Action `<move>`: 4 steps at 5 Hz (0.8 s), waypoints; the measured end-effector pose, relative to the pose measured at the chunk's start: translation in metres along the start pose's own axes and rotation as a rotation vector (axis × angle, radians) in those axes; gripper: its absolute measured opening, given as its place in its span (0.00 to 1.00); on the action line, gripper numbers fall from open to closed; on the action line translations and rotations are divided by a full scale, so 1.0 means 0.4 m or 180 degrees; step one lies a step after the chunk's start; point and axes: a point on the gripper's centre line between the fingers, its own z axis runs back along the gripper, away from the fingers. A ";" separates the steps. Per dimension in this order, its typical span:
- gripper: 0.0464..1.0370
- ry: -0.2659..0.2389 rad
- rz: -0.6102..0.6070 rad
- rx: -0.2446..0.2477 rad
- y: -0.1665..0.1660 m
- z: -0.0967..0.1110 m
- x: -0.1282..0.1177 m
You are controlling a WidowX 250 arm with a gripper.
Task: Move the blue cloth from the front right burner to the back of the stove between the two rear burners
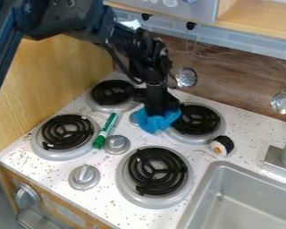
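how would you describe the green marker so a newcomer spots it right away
Find the white speckled stovetop with four black coil burners. Near its leftmost burner, the green marker lies between that burner and a round silver knob. It's the slim green stick with white on its barrel, unlike the round knob.

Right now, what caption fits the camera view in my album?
A black robot arm touches a crumpled blue cloth among four black coil burners, near a green-and-white marker.

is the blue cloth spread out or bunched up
Bunched up: the blue cloth is a crumpled lump with uneven edges, right at the gripper.
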 end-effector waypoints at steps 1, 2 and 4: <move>0.05 0.0053 0.0040 0.0010 0.000 -0.004 0.016; 0.05 -0.0043 0.0108 0.0026 0.015 -0.015 0.054; 0.04 -0.0139 0.0160 0.0057 0.026 -0.012 0.029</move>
